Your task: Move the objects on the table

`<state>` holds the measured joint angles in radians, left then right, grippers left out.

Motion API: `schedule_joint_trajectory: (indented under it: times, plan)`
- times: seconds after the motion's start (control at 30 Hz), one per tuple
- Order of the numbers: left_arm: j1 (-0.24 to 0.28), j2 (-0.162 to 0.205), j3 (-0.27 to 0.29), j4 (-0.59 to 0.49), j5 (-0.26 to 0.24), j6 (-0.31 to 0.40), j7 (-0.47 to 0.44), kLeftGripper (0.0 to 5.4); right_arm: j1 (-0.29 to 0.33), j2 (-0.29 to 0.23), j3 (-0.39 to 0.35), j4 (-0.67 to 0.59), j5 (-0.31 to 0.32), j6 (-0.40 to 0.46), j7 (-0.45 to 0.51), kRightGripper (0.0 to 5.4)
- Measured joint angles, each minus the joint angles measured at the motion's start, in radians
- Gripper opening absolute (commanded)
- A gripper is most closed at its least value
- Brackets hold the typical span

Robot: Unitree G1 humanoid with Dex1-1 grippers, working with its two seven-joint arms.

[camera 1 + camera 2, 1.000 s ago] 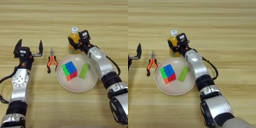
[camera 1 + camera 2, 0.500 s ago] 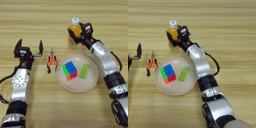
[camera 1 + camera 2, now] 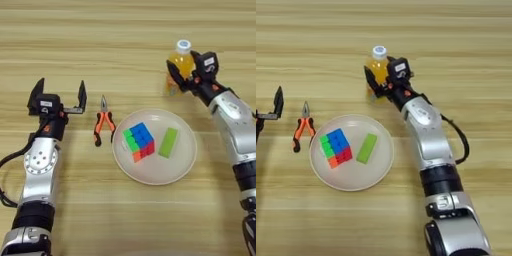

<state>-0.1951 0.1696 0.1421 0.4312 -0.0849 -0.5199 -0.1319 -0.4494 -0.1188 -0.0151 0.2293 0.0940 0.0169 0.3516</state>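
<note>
1. In the left eye view, we are taking the plate as our landmark on the table.
2. The cube is lying inside the plate, in its left half, with a green block lying just right of it, also in the plate.
3. The pliers are lying just left of the plate, handles toward us.
4. Our right gripper is sitting beyond the plate's far right rim, its fingers closed around the bottle, which is standing upright with its white cap on top.
5. Our left gripper is resting well left of the plate, beyond the pliers, its two fingers spread wide and holding nothing.
6. In the right eye view, the plate is sitting lower left, with the cube and block inside it.
7. The right gripper is gripping the bottle beyond the plate's far rim, the arm running down the right.
8. Only one finger of the left gripper is showing, far left of the plate, with the pliers between.
</note>
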Motion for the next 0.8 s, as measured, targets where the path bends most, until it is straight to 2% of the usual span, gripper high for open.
schedule_joint_trajectory:
  times: [0.37,0.8]
  plan:
    - [-0.001,0.001,0.001,0.013,-0.001,0.0,-0.004,5.4,0.062,-0.016,-0.053,0.014,0.018,-0.003,-0.017,3.41]
    - [-0.013,0.001,0.007,0.023,-0.001,-0.003,-0.007,5.4,0.071,-0.01,-0.059,0.063,0.028,-0.028,-0.023,3.41]
